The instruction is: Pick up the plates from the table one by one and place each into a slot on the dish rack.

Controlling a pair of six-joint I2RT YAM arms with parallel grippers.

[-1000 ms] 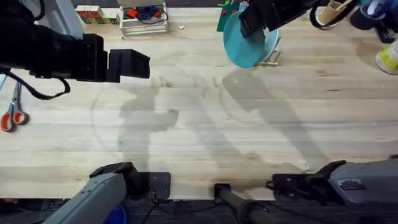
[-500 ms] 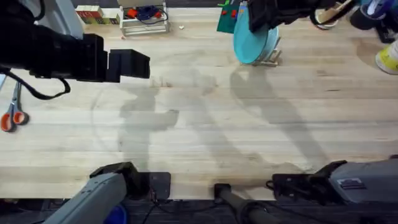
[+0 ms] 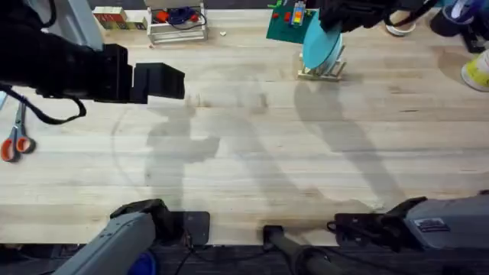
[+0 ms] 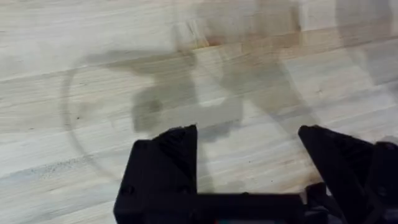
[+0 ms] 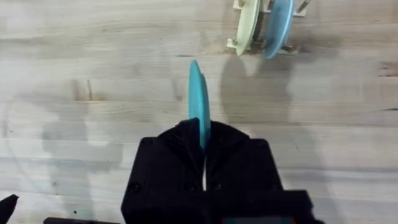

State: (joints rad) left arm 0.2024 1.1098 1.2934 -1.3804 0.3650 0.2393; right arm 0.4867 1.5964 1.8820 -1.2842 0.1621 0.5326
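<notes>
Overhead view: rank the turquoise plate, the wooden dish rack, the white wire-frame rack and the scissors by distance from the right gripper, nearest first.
From the right gripper:
1. Turquoise plate, clamped edge-on in its fingers.
2. Dish rack, directly below the plate at the far side of the table, just right of centre.
3. White wire-frame rack, far edge, left of centre.
4. Scissors, at the left edge.

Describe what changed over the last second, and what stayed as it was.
The right end effector, shut on the turquoise plate, moved right along the table's far edge toward the dish rack. The plate, showing a broad face a second ago, now stands nearly edge-on over the rack and is not yet released. The left end effector stayed open and parked over bare table; the scissors did not move.
</notes>
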